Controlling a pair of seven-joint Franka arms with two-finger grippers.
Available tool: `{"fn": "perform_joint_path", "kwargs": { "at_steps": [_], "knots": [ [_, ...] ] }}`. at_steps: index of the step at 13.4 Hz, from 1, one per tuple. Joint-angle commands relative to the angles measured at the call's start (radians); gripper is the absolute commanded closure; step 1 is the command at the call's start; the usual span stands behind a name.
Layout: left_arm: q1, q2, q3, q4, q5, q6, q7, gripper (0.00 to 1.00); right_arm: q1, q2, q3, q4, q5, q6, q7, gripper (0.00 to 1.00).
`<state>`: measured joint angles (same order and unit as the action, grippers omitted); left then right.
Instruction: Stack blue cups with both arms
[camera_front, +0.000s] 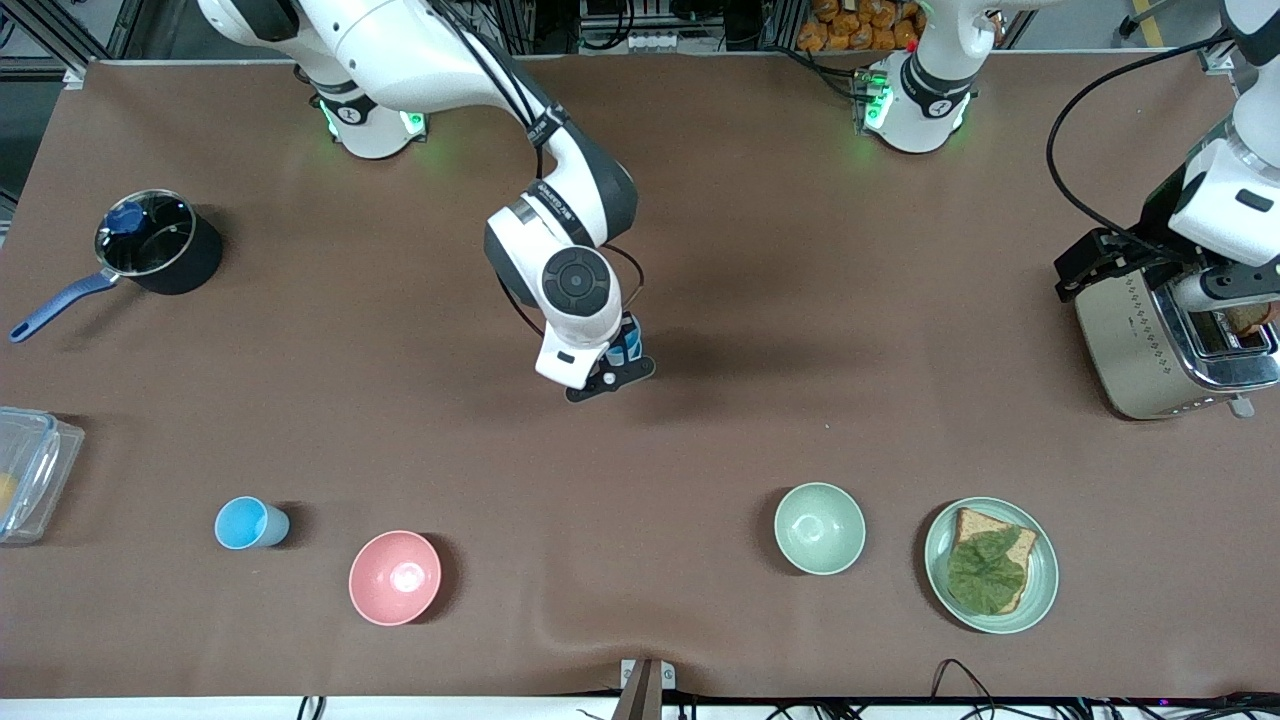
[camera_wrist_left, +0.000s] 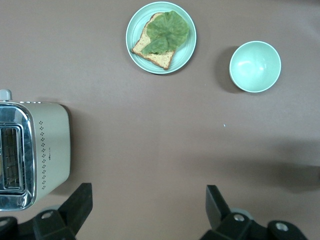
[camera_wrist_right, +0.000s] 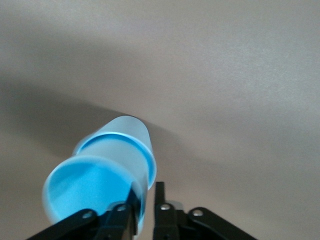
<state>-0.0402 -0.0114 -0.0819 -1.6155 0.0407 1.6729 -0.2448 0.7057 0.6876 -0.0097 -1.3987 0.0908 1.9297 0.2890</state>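
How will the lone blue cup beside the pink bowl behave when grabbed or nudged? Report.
The blue cup looks like small thin plastic, so it is probably light yet stiff. Its smooth tapered wall might slip in a pinch. Apparently upright and narrow-based, it could tip if nudged high, then roll in a curve.

Even overhead light, soft shadows; held cup blurred

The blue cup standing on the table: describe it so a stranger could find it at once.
Start at the clear container at the right arm's end of the table. The blue cup stands beside it, nearer the front camera, with the pink bowl next along. It is a small light-blue handleless tumbler, much smaller than the bowl.
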Motion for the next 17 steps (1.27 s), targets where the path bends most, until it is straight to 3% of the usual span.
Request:
{"fn": "perform_joint_path", "kwargs": {
  "at_steps": [1, 4, 9, 10, 14, 17],
  "knots": [
    [-0.01, 0.022, 0.013, 0.075, -0.012, -0.07, 0.029, 0.0, 0.003, -0.017, -0.012, 0.006, -0.011, -0.003, 0.028, 0.0],
    [-0.001, 0.025, 0.013, 0.075, -0.01, -0.073, 0.029, 0.0, -0.073, -0.084, -0.015, 0.004, -0.005, -0.044, 0.009, 0.0],
    [0.0, 0.025, 0.008, 0.075, -0.016, -0.076, 0.03, 0.0, -0.23, -0.196, -0.015, -0.003, -0.003, -0.256, -0.02, 0.0],
    [0.002, 0.024, 0.011, 0.075, -0.018, -0.076, 0.03, 0.0, -0.314, -0.23, -0.012, -0.014, -0.003, -0.303, -0.074, 0.0],
    [0.003, 0.022, 0.013, 0.075, -0.019, -0.088, 0.029, 0.0, -0.495, -0.46, -0.009, -0.185, -0.003, -0.304, -0.206, 0.0],
    [0.006, 0.022, 0.013, 0.078, -0.019, -0.099, 0.029, 0.0, -0.596, -0.618, -0.007, -0.255, -0.017, -0.319, -0.25, 0.0]
  ]
}}
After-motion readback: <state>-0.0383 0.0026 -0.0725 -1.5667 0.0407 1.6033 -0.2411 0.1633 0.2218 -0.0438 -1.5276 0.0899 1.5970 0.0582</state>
